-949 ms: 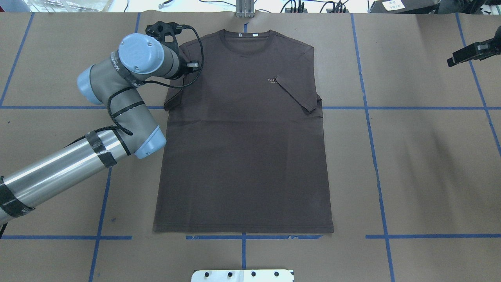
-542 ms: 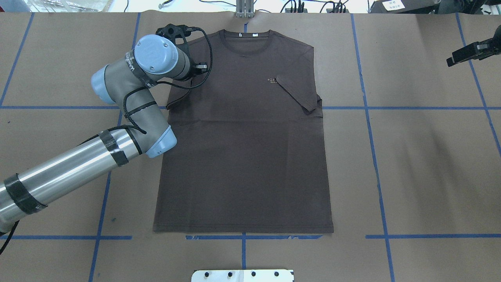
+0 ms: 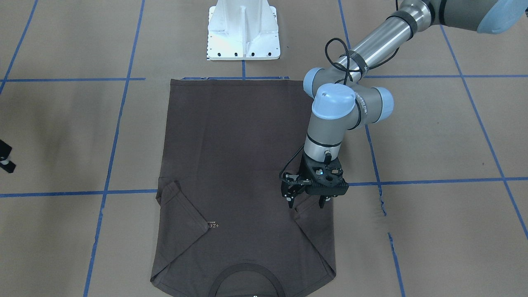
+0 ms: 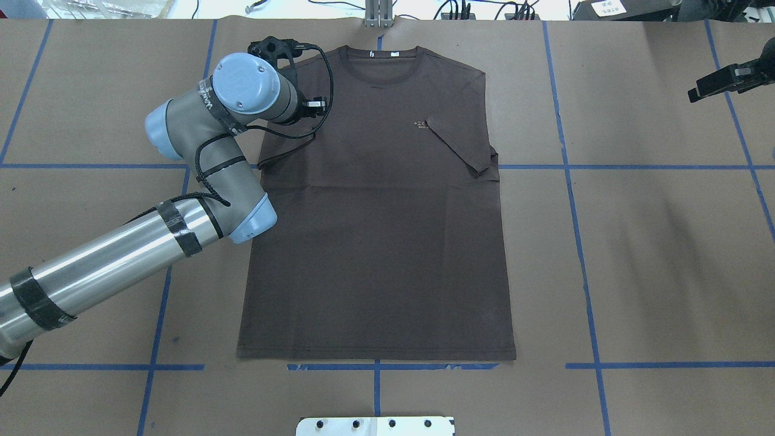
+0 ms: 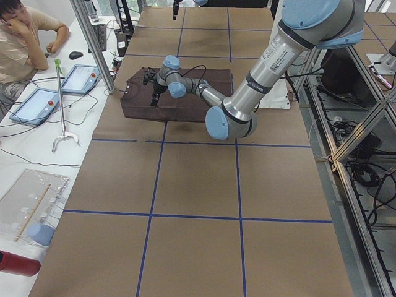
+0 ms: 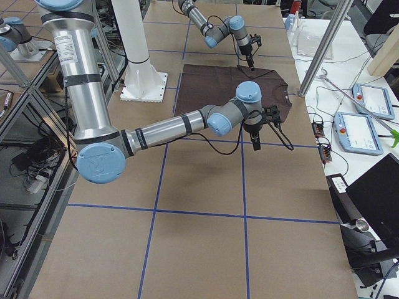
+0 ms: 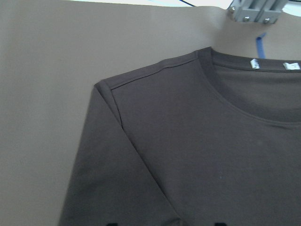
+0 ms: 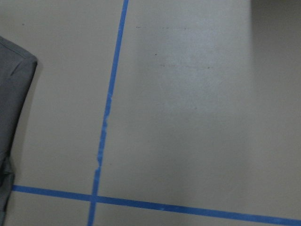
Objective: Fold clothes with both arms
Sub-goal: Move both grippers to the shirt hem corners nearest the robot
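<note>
The dark grey-brown T-shirt (image 4: 375,242) lies flat, front up, with its neck at the table's far side. It also shows in the front-facing view (image 3: 239,165) and the left wrist view (image 7: 188,141). The sleeve on my right (image 4: 460,142) is folded in over the chest logo. My left gripper (image 3: 307,203) hangs point-down over the other sleeve's hem near the armpit. Its jaws stand apart and hold nothing. In the overhead view its wrist hides the fingertips. My right gripper (image 4: 696,94) hovers off the shirt, far right. I cannot tell whether it is open or shut.
The white pedestal base (image 3: 243,29) stands at the table's near edge by the shirt's hem. A metal post (image 4: 378,12) stands just beyond the collar. Blue tape lines (image 8: 106,117) cross the brown table cover. An operator (image 5: 25,37) and tablets (image 5: 77,77) are past the far edge.
My left arm has swung to the right, toward the shirt's middle, and its wrist now stands over the shoulder and sleeve. The right gripper has barely moved.
</note>
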`<state>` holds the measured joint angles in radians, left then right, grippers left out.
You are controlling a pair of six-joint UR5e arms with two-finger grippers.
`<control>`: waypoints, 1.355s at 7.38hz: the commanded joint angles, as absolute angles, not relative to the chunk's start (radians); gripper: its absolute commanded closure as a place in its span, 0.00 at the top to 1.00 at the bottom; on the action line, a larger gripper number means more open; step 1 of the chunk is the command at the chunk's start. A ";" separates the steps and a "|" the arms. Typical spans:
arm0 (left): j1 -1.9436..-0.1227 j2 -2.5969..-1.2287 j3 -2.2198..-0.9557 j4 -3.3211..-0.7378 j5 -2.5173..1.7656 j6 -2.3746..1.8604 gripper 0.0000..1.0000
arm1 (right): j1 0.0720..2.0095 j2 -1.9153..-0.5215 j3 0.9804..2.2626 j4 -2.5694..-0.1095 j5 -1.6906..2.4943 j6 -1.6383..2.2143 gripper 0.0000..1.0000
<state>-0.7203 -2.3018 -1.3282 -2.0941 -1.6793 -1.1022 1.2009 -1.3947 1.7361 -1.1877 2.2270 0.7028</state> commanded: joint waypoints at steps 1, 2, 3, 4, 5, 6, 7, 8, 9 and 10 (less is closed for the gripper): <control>-0.704 -2.121 -1.641 -2.046 -1.742 -1.100 1.00 | 1.046 -1.481 1.897 -1.154 2.173 0.970 1.00; -0.666 -2.021 -1.775 -2.046 -1.778 -1.100 1.00 | 0.929 -1.555 2.007 -1.155 2.076 1.077 1.00; -0.632 -1.964 -1.852 -2.046 -1.792 -1.112 1.00 | 0.790 -1.615 2.098 -1.154 1.989 1.215 1.00; -0.580 -1.906 -1.903 -2.052 -1.775 -1.212 1.00 | 0.637 -1.656 2.179 -1.154 1.853 1.347 1.00; -0.508 -1.866 -1.954 -2.052 -1.732 -1.297 1.00 | 0.485 -1.678 2.222 -1.155 1.725 1.450 1.00; -0.436 -1.808 -1.995 -2.049 -1.677 -1.321 1.00 | 0.348 -1.693 2.241 -1.155 1.601 1.553 1.00; -0.389 -1.763 -2.011 -2.051 -1.658 -1.334 1.00 | 0.257 -1.694 2.247 -1.155 1.509 1.621 1.00; -0.343 -1.735 -2.013 -2.049 -1.626 -1.339 1.00 | 0.223 -1.695 2.249 -1.154 1.479 1.624 1.00; -0.307 -1.689 -2.011 -2.049 -1.600 -1.376 1.00 | 0.216 -1.695 2.249 -1.155 1.479 1.624 1.00; -0.275 -1.669 -2.011 -2.048 -1.588 -1.415 0.80 | 0.216 -1.695 2.249 -1.155 1.479 1.624 1.00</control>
